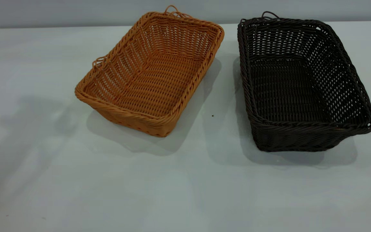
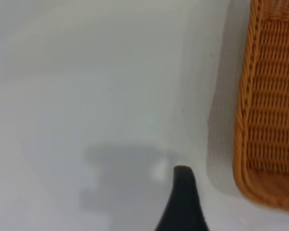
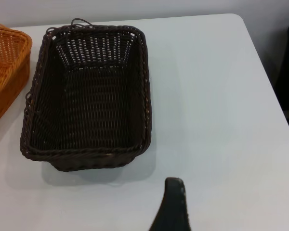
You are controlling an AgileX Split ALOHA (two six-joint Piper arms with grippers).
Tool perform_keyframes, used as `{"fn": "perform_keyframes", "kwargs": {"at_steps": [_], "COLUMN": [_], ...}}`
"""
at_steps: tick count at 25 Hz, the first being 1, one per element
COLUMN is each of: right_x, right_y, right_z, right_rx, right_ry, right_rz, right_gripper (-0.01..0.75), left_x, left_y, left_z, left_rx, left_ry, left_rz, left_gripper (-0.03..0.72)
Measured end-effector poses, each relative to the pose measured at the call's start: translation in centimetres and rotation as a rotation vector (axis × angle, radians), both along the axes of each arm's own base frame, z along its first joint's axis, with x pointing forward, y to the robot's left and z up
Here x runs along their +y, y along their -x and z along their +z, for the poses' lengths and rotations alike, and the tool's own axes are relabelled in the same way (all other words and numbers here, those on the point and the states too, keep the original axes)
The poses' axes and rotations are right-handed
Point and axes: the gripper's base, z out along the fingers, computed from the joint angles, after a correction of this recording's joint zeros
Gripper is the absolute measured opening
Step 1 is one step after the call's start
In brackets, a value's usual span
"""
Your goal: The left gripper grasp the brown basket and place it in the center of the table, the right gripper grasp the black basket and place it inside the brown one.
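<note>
We see the brown basket sitting on the table toward the far edge, left of the middle, its long axis running slantwise from the near-left toward the far-right, so that one short end faces the near edge at an angle. It is a rectangular orange-tan wicker piece with a braided rim, sloping openwork walls and small loop handles at its far end and left long side. Just beside it, apart by a narrow strip of bare top, stands the black basket toward the far right corner, its long axis running nearly straight from the near edge to the far edge; it is the same woven make in black-brown, with a thin loop handle at its far end. Both lie upright and hold nothing. The tabletop is smooth, pale grey-white, with a few dark specks. We see only one dark fingertip of the left gripper above bare table beside the brown basket's corner, and one of the right gripper nearer than the black basket; whether either claw is spread or pressed together we cannot tell.
</note>
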Motion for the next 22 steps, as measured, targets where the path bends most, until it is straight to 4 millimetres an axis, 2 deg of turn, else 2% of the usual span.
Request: {"fn": "perform_keyframes", "kwargs": {"at_steps": [5,10,13,16,19,22], "right_x": [0.0,-0.1,-0.2,-0.2,-0.3,-0.2], "right_y": [0.0,-0.1,-0.1,-0.9,-2.8,-6.2], "right_z": [0.1,0.1,0.1,0.2,1.3,2.9], "right_rx": [-0.010,-0.014,-0.012,0.044,0.129,0.205], "right_ry": [0.003,-0.006,-0.015,-0.022,-0.023,-0.041], "right_rz": [-0.002,-0.020,-0.035,-0.039,-0.041,-0.034], "right_gripper": [0.563,0.563,0.563,0.563,0.563,0.563], "left_x": [-3.8,-7.2,-9.1,-9.9,-9.9,-9.9], "left_y": [-6.8,-10.7,-12.0,-12.6,-12.6,-12.6], "left_z": [-6.5,-11.4,-14.1,-16.7,-18.2,-18.9], "left_rx": [0.098,0.165,0.204,0.240,0.266,0.263], "left_ry": [-0.032,-0.044,-0.051,-0.057,-0.061,-0.062], "left_rz": [-0.102,-0.168,-0.202,-0.215,-0.215,-0.213], "left_gripper": [0.527,0.527,0.527,0.527,0.527,0.503]}}
